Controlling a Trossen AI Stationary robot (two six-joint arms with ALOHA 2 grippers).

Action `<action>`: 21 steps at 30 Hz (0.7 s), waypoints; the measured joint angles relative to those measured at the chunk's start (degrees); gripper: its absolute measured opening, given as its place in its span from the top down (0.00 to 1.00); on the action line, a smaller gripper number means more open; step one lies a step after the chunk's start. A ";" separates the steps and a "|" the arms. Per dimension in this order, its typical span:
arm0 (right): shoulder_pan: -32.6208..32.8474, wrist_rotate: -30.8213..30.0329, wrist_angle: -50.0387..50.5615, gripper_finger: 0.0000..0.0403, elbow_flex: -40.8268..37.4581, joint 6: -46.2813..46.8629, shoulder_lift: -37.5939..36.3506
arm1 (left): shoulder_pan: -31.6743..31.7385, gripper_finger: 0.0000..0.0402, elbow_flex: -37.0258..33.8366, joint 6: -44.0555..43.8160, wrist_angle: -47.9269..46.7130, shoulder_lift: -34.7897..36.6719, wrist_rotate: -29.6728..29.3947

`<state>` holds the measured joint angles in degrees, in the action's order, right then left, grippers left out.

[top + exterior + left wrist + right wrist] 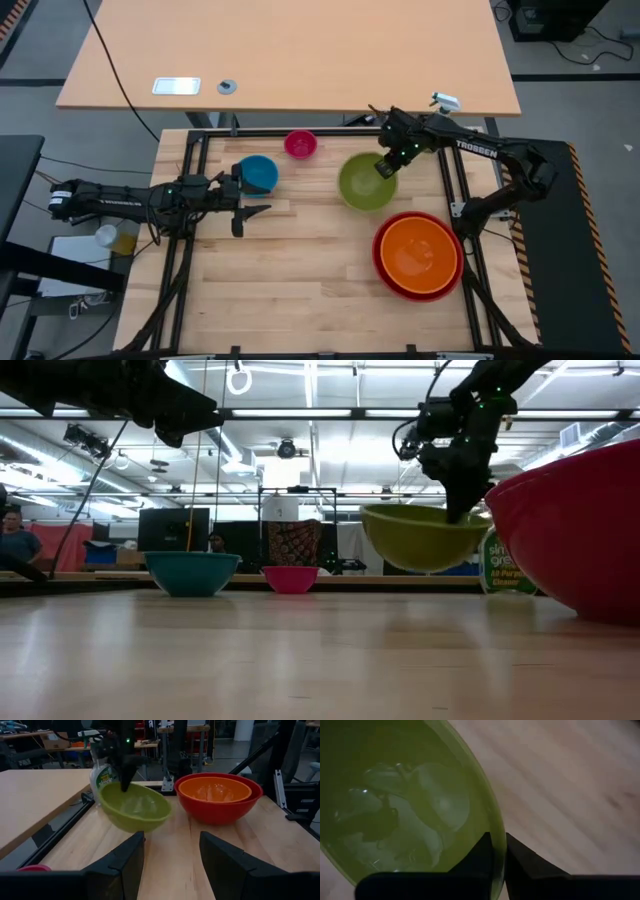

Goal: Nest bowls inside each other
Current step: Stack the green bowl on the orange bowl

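Observation:
My right gripper (386,167) is shut on the lime green bowl (365,185), which hangs above the table (420,540) right of centre. The orange bowl (418,250) sits nested in the red bowl (384,268) at the near right. The blue bowl (258,172) and the small pink bowl (300,143) rest on their bases toward the far side. My left gripper (250,214) hovers open just near of the blue bowl, touching nothing, its fingers pointing toward the table's right. My right gripper pinches the green bowl's rim (496,832) on its far right side, one finger inside the bowl and one outside. The fingers (460,500) come steeply from above. The bowl is lifted clear of the table and tilted (135,810).
A spray bottle (102,772) stands at the table's far right, behind the green bowl. Bare wood (290,290) lies across the near left and middle. A second, lighter table (300,50) stands beyond the far edge.

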<state>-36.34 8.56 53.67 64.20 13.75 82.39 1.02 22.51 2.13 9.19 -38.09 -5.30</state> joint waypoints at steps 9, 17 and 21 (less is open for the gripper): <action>9.68 16.61 2.95 0.91 0.04 -5.80 -4.55 | 0.00 0.52 0.02 0.00 -0.09 0.00 0.00; 18.53 13.47 5.09 0.91 0.04 -1.86 -15.75 | 0.00 0.52 0.02 -0.47 -0.07 0.00 0.00; 22.84 11.72 13.97 0.91 0.11 4.87 -20.19 | 0.00 0.52 0.02 -0.90 -0.05 0.00 0.00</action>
<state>-13.50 20.28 67.64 64.31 18.63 62.20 1.02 22.52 1.23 9.15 -38.09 -5.30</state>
